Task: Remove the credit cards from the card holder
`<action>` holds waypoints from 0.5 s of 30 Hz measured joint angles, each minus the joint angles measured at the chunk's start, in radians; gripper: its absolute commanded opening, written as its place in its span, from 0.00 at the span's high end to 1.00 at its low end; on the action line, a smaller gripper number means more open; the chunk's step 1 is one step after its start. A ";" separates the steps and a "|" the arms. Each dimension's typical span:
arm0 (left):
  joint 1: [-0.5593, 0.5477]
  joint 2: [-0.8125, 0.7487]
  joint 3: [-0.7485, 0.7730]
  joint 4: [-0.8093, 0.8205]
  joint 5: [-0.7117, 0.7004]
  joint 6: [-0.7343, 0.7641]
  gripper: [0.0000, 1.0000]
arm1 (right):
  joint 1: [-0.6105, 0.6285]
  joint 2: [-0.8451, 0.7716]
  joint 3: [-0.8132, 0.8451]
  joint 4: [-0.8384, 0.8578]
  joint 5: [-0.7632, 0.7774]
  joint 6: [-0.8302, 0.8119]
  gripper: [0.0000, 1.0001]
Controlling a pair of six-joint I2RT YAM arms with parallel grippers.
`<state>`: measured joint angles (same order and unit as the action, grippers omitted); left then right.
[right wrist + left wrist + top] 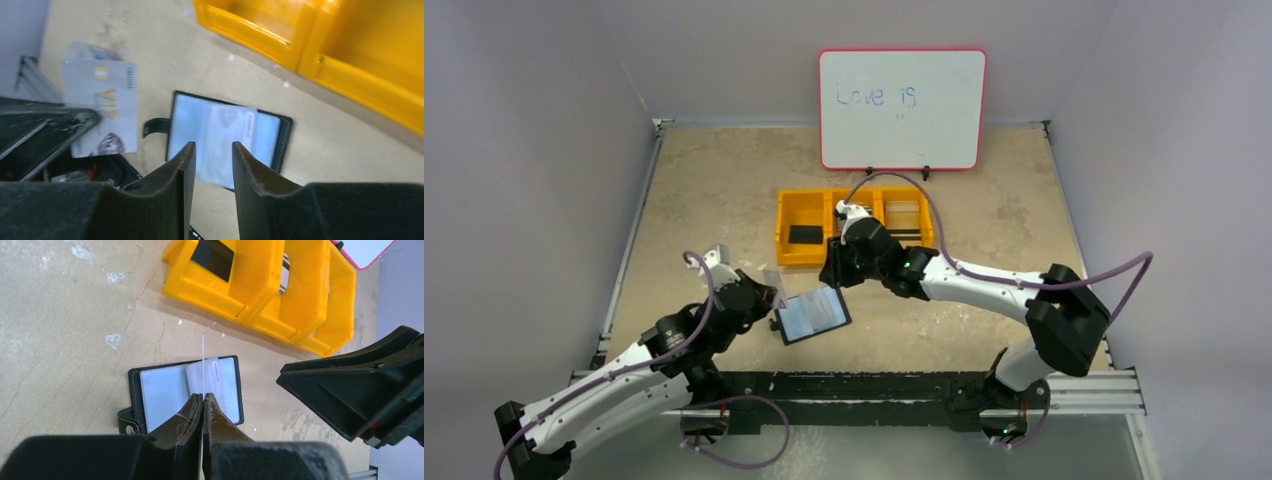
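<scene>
Yellow tray (802, 257) behind card holder (812, 314); left gripper (203, 397) tight on card (104, 102), right gripper (210, 148) apart.

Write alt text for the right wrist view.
The right gripper, open, hovers over the card holder lying open on the table. At left, the left gripper pinches a whitish credit card marked VIP; a yellow tray fills the upper right.

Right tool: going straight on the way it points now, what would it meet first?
The open card holder. The right tool points at its middle, with nothing visible between them. How far above it the tool hangs is unclear.
</scene>
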<state>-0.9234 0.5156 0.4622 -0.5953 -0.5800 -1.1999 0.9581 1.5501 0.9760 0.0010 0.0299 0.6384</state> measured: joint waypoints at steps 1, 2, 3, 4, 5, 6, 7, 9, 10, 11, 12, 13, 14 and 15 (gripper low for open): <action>0.000 -0.007 0.004 -0.001 -0.005 0.004 1.00 | -0.002 -0.019 -0.005 0.024 -0.018 -0.008 0.68; 0.000 -0.013 0.007 -0.002 -0.010 0.008 1.00 | -0.003 -0.030 -0.011 0.053 -0.044 -0.017 0.70; 0.000 -0.021 0.010 -0.002 -0.016 0.009 1.00 | -0.004 -0.031 -0.014 0.083 -0.077 -0.027 0.72; 0.000 -0.029 0.013 -0.005 -0.023 0.010 1.00 | -0.005 -0.019 -0.014 0.114 -0.116 -0.037 0.73; 0.000 -0.035 0.016 -0.006 -0.029 0.011 1.00 | -0.004 -0.002 -0.014 0.143 -0.151 -0.042 0.74; 0.000 -0.043 0.019 -0.010 -0.037 0.013 1.00 | -0.001 0.028 -0.014 0.178 -0.191 -0.047 0.74; 0.000 -0.051 0.024 -0.014 -0.044 0.014 1.00 | 0.004 0.065 -0.012 0.202 -0.233 -0.051 0.75; 0.000 -0.062 0.035 -0.021 -0.059 0.016 1.00 | 0.016 0.153 -0.004 0.235 -0.304 -0.060 0.78; 0.000 -0.067 0.041 -0.024 -0.066 0.016 1.00 | 0.020 0.187 0.000 0.238 -0.322 -0.063 0.80; 0.000 -0.072 0.047 -0.026 -0.073 0.016 1.00 | 0.024 0.225 0.004 0.237 -0.338 -0.064 0.81; 0.000 -0.076 0.053 -0.029 -0.081 0.016 1.00 | 0.029 0.261 0.006 0.229 -0.343 -0.065 0.81; 0.000 -0.080 0.057 -0.030 -0.086 0.016 1.00 | 0.031 0.281 0.006 0.219 -0.343 -0.066 0.82; 0.000 -0.084 0.062 -0.032 -0.092 0.016 1.00 | 0.035 0.298 0.006 0.198 -0.332 -0.065 0.82; 0.000 -0.087 0.066 -0.036 -0.097 0.016 1.00 | 0.035 0.305 0.006 0.190 -0.328 -0.057 0.82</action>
<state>-0.9234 0.4282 0.5278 -0.6312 -0.6769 -1.1839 0.9928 1.8549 0.9817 0.1909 -0.2977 0.5812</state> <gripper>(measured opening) 0.009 0.183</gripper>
